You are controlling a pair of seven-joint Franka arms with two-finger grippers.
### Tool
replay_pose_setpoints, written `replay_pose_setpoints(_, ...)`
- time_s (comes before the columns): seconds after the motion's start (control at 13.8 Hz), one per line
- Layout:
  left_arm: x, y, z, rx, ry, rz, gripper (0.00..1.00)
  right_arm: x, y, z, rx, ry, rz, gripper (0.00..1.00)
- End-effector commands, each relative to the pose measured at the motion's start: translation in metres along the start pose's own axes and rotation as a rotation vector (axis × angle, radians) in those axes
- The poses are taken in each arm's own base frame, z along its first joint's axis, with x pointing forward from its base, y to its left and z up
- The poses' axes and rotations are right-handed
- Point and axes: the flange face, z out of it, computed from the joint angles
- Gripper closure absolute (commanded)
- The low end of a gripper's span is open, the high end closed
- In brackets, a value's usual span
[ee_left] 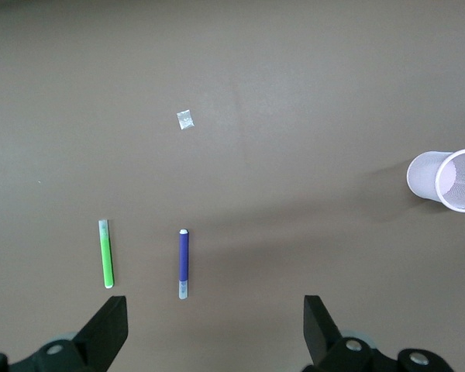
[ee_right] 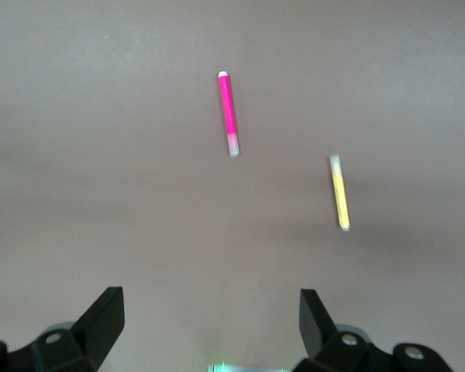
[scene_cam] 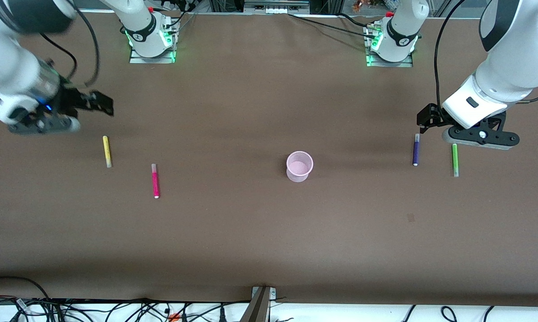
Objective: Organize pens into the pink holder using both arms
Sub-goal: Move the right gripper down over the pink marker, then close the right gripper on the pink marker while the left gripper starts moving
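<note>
Both grippers, left gripper (scene_cam: 423,120) and right gripper (scene_cam: 100,103), hovered with jaws spread (nothing gripped) near the surface's ends, and a sloppy pinch risked rolling the slim pens (scene_cam: 107,151) or toppling the pink holder (scene_cam: 299,166).

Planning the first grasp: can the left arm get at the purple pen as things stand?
Probably yes. The left gripper hangs open high above the purple pen, which lies flat and alone, apart from the green pen.

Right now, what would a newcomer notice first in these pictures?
Probably the pink holder, upright and empty mid-table, with pens in pairs toward each end: yellow pen and magenta pen, purple pen and green pen. The right pincer and left pincer hang open, each above its own end.
</note>
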Motion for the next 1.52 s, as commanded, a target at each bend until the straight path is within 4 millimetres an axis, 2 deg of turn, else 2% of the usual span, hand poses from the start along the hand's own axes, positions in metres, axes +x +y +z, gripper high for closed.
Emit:
replay_pose_setpoints(0.0, 0.003, -0.002, -0.005, 0.020, -0.004, 0.017, 0.00, 0.056, 0.001, 0.089, -0.001, -0.024, 0.007, 0.00)
replay_pose_setpoints(0.15, 0.003, -0.003, -0.005, 0.020, -0.004, 0.017, 0.00, 0.086, -0.001, 0.141, -0.002, 0.008, 0.008, 0.00)
replay_pose_setpoints(0.29, 0.003, -0.003, -0.004, 0.020, -0.006, 0.017, 0.00, 0.103, 0.000, 0.179, -0.009, 0.036, 0.007, 0.00)
replay_pose_setpoints(0.44, 0.003, -0.003, -0.004, 0.019, -0.006, 0.017, 0.00, 0.114, -0.001, 0.215, -0.008, 0.046, 0.010, 0.00)
replay_pose_setpoints(0.58, 0.003, -0.003, -0.003, 0.021, -0.007, 0.016, 0.00, 0.117, -0.001, 0.241, -0.006, 0.036, 0.017, 0.00)
replay_pose_setpoints(0.73, 0.003, -0.003, -0.003, 0.021, -0.007, 0.016, 0.00, 0.118, 0.001, 0.254, -0.007, 0.026, 0.022, 0.03)
replay_pose_setpoints(0.94, 0.003, -0.002, -0.003, 0.021, -0.007, 0.019, 0.00, 0.126, 0.000, 0.261, -0.005, 0.055, 0.035, 0.10)
replay_pose_setpoints(1.09, 0.003, -0.001, -0.003, 0.020, -0.007, 0.019, 0.00, 0.139, -0.002, 0.255, 0.010, 0.083, 0.066, 0.12)
replay_pose_setpoints(1.45, 0.003, -0.003, 0.002, 0.015, -0.021, 0.007, 0.00, 0.138, -0.003, 0.259, 0.014, 0.069, 0.103, 0.11)
